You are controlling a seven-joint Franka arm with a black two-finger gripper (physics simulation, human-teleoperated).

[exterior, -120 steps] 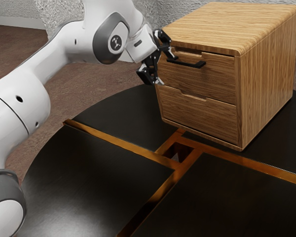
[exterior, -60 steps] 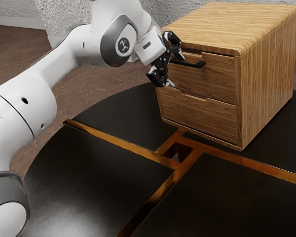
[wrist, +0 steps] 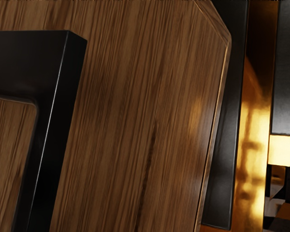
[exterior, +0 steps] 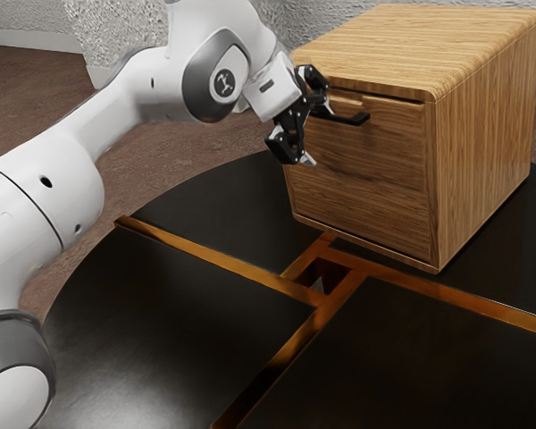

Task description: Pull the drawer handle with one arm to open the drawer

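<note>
On woodgrain drawer point(exterior: 375, 147) — squared handle point(exterior: 348, 115)

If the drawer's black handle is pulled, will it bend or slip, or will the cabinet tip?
The handle looks like a rigid square bar, so it probably will not bend. Its smooth, glossy faces may be slippery. The wooden cabinet sits broad and low on the table, so tipping seems unlikely, though it might slide.
</note>
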